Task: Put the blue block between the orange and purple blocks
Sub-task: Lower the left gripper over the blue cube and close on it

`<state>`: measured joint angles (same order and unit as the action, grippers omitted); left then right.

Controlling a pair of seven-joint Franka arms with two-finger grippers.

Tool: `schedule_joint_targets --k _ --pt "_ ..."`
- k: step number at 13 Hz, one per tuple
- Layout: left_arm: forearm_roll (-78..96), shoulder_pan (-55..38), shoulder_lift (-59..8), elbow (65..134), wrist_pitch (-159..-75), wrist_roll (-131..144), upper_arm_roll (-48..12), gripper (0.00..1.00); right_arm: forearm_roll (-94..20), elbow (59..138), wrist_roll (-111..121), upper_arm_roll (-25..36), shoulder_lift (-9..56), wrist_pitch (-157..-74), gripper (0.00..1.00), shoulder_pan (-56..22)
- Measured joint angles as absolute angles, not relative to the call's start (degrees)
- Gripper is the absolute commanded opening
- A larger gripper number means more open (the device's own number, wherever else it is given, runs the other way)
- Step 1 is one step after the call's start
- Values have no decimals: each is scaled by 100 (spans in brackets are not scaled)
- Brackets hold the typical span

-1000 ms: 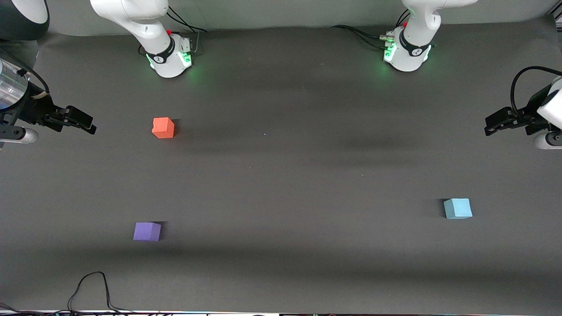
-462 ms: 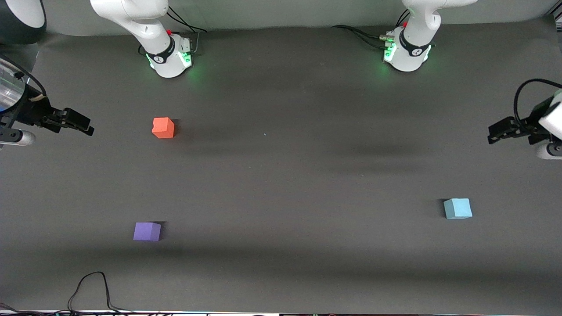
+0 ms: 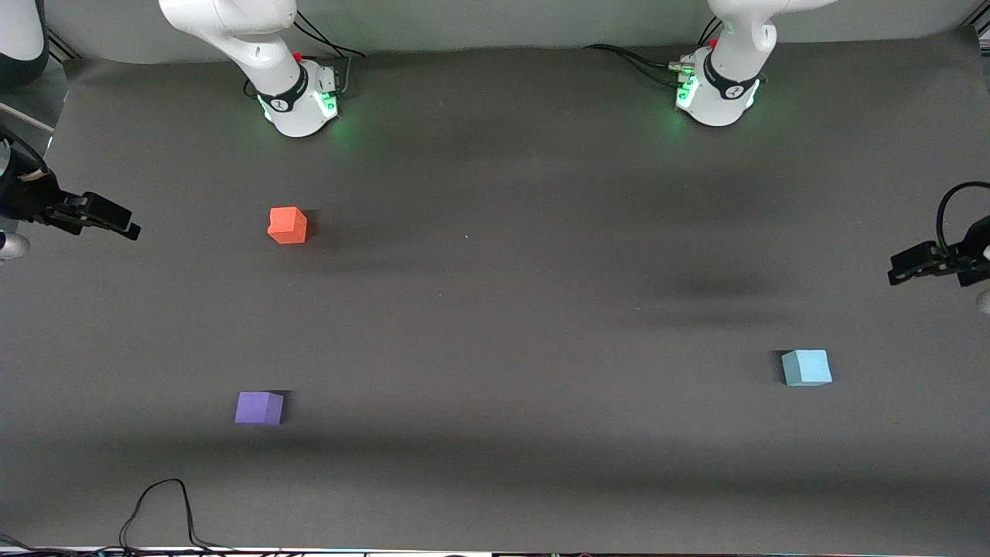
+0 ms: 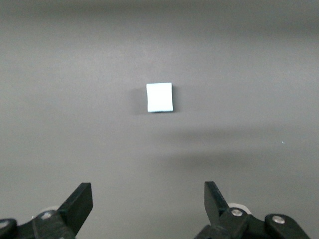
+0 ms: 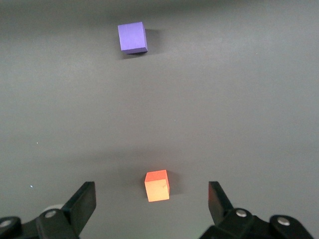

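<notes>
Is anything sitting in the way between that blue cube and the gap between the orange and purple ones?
Nothing visible: only bare table lies between the blue block and the gap between the orange block and purple block.

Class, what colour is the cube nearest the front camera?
Violet-purple: the small matte purple cube, clearest in the front view.

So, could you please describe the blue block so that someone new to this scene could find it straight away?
Start at the dark grey table and go toward the left arm's end, where one small cube sits alone. That is the blue block, nearer the front camera than the left gripper. It is pale sky blue, unlike the orange block and purple block at the right arm's end.
</notes>
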<state>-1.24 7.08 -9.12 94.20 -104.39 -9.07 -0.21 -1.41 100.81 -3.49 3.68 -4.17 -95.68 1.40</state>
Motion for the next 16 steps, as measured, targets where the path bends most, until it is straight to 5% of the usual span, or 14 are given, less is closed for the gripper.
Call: schedule_joint_targets --k 10,16 --pt "-124 781 -3035 9476 -12778 -910 -37 100 -141 9782 -270 317 -97 -9440 100 113" --pt "-124 762 -3676 9470 -13470 -910 -90 100 -141 9707 -257 357 -117 -9440 100 122"
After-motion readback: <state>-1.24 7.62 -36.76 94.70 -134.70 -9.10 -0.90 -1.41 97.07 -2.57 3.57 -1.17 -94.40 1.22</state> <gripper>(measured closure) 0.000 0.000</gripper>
